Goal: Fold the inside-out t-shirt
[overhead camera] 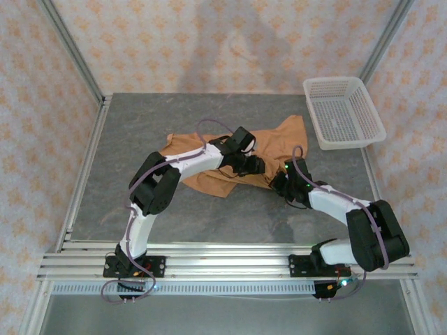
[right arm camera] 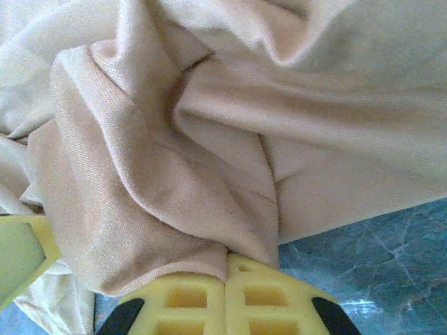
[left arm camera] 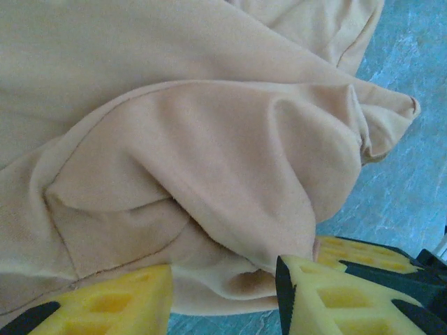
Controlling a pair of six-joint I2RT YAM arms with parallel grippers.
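The inside-out t-shirt [overhead camera: 209,150] is a tan cloth lying rumpled in the middle of the grey table [overhead camera: 133,139]. My left gripper [overhead camera: 253,166] is low over its near right part. In the left wrist view the t-shirt [left arm camera: 209,132] bulges in a thick fold, and the left gripper [left arm camera: 223,293] is open, its yellow fingers [left arm camera: 112,303] apart with the fold's lower edge lying loose between them. My right gripper [overhead camera: 278,183] sits at the shirt's near right edge. The right gripper [right arm camera: 227,269] is shut, pinching a bunched fold of the t-shirt [right arm camera: 174,181] at its tips.
A white mesh basket [overhead camera: 328,82] stands at the back right corner of the table. Bare grey tabletop [right arm camera: 377,265] lies right beside the pinched fold. The two grippers are close together, and the right one's yellow fingers [left arm camera: 356,252] show behind the left gripper.
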